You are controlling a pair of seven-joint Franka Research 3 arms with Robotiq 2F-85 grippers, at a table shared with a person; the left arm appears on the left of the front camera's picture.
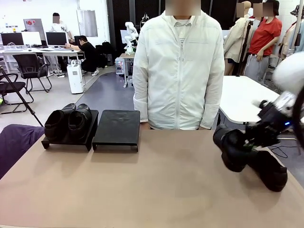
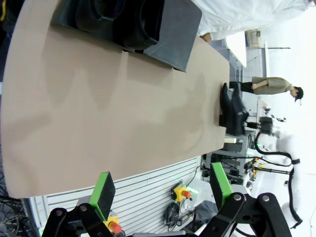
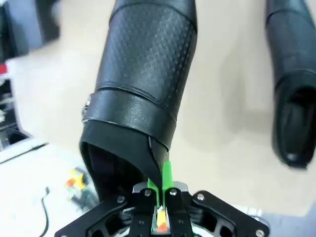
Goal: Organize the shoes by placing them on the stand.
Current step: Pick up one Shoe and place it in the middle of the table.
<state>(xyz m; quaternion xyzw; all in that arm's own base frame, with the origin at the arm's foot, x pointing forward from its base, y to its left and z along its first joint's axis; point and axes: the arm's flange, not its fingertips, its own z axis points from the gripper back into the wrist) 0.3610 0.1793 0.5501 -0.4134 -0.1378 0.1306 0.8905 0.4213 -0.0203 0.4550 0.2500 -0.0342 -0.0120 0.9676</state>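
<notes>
The stand is two black trays at the table's back left. Its left tray (image 1: 66,140) carries two black shoes (image 1: 57,122) (image 1: 80,118) side by side, and its right tray (image 1: 117,127) is bare. My right gripper (image 1: 250,141) (image 3: 163,190) is shut on the heel rim of a third shoe (image 1: 232,148) (image 3: 148,74), which tilts at the table's right side. A fourth shoe (image 1: 269,169) (image 3: 294,98) lies on the table right beside it. My left gripper (image 2: 162,190) is open with nothing in it, back over the table's near edge. From there the stand (image 2: 177,29) shows far off.
A person in a white jacket (image 1: 178,71) stands at the far edge to the right of the stand. A dark purple cloth (image 1: 16,140) lies at the table's left edge. The brown tabletop (image 1: 152,190) stretches between the stand and the right-hand shoes.
</notes>
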